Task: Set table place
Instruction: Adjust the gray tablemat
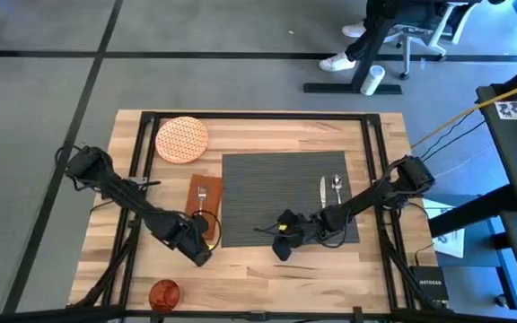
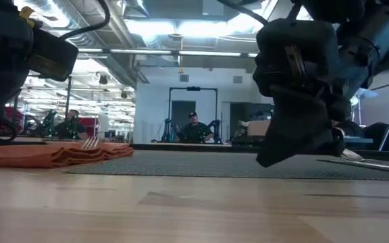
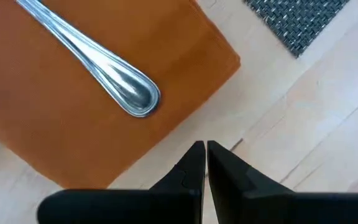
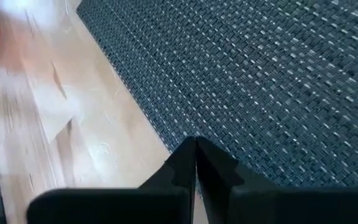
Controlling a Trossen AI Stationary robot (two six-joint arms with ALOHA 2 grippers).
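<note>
Placemat [image 1: 276, 188], dark grey and ribbed, bears knife [image 1: 322, 190] and spoon [image 1: 337, 185]; both pincers clenched empty.

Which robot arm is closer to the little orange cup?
The left. Its tool sits by the napkin's near end, just up and to the right of the orange cup. The right tool is farther off, at the placemat's front edge.

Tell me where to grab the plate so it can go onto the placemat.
Grip the plate by its rim, probably the edge facing the left gripper, coming down from above. It lies flat on the table, off the placemat, so only the thin raised rim offers the fingers a hold.
</note>
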